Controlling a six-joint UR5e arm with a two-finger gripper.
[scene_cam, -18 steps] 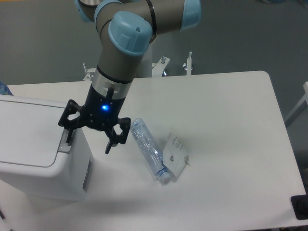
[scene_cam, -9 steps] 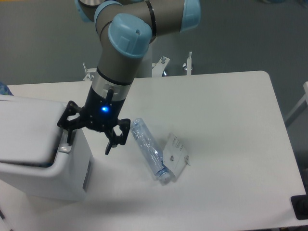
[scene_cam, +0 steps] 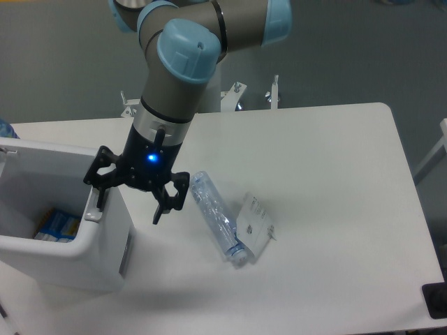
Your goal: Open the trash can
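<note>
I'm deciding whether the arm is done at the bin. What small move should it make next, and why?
Probably lift the gripper straight up off the bin's rim. The trash can already stands open: its inside shows, with a blue and yellow item at the bottom. One finger sits at the grey tab, so pressing further seems pointless. The bottle lies clear to the side.

Even, cool overhead light; soft shadows on the table (scene_cam: 328, 209); sharp focus, blue LED glow on the gripper (scene_cam: 130, 197).
</note>
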